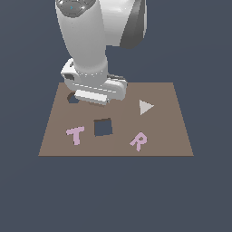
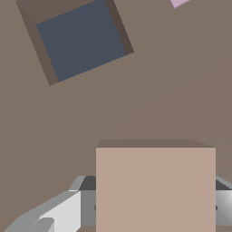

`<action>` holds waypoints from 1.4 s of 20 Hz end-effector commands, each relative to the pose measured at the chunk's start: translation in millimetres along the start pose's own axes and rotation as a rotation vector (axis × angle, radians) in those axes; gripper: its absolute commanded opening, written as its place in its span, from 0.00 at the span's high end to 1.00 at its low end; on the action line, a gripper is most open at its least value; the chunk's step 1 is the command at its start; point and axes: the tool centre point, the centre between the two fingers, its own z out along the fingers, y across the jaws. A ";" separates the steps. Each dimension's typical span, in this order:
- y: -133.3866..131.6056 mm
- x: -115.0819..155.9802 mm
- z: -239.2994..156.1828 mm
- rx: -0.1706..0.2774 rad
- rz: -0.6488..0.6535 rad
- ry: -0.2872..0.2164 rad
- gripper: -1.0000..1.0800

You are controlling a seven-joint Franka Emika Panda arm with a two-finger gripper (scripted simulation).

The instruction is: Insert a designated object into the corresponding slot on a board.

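So the gripper [image 2: 154, 213] is pinching the peach-tan block [image 2: 155, 188] from both sides, a grey finger [image 2: 54, 213] poking out beside it. It's over the board [image 1: 167, 136], near the square slot [image 2: 81, 40]. In the exterior view the arm hides the block and half covers the hexagonal hole [image 1: 72, 98].

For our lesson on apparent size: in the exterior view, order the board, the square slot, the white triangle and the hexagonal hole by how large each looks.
1. board
2. square slot
3. white triangle
Unranked: hexagonal hole, because the arm partly hides it, so its full size cannot be judged.
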 end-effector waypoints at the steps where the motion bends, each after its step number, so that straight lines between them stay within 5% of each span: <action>1: -1.0 5.1 -0.7 0.000 -0.016 0.001 1.00; 18: -30.2 81.0 -7.8 0.000 -0.284 0.001 1.00; 28: -45.9 104.2 -9.9 0.000 -0.374 0.001 1.00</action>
